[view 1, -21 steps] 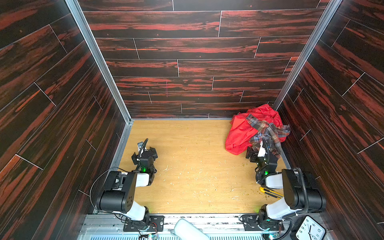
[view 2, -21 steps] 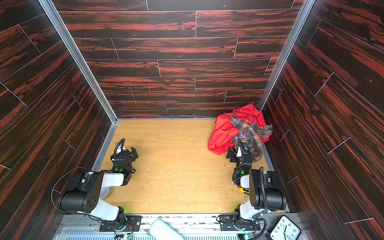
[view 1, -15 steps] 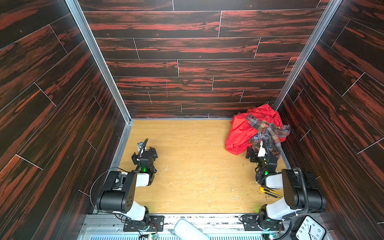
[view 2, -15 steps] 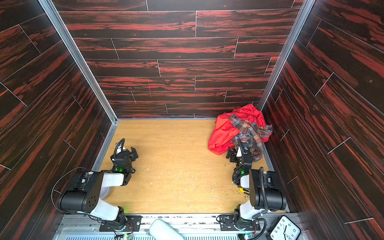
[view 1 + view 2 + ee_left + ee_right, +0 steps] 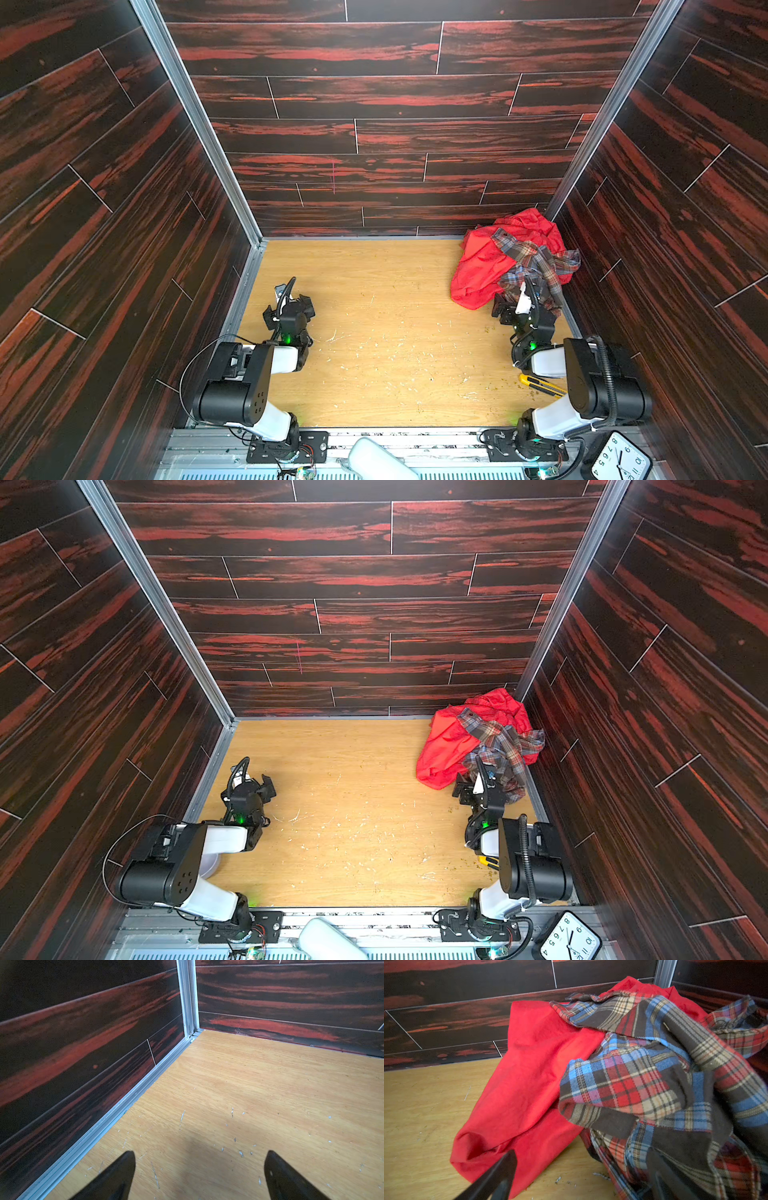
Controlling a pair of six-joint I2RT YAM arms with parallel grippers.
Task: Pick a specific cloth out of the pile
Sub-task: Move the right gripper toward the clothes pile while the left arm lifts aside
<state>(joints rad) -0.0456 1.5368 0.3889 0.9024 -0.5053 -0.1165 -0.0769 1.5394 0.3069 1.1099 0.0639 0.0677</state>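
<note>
While both tools stand with their jaws wide apart and nothing in them, you have the pile [image 5: 515, 266] right of centre in both top views [image 5: 478, 742], heaped on the wooden table [image 5: 374, 332] in the corner where the back wall meets the right wall. Two garments show in it: a plain bright red garment [image 5: 473, 274] underneath and a brown-blue-red plaid shirt [image 5: 536, 257] draped over its right side.

None of the views shows you which cloth is the one to pick out, so you cannot tell whether it is one of these two.

Your right gripper [image 5: 513, 305] sits at the lower edge of the pile. In the right wrist view [image 5: 583, 1155] one finger [image 5: 500, 1172] lies over the red garment's hem at lower left, and the other is against the plaid folds at lower right; whether they touch the fabric you cannot tell.

Your left gripper [image 5: 297, 301] is at the left of the table, well apart from the pile, over bare wood [image 5: 199, 1153].

No label or brand on the fabric can be read. The only readable writing is the numerals on the clock [image 5: 619, 459] at lower right. A yellow utility knife [image 5: 540, 384] lies beside the right arm.
</note>
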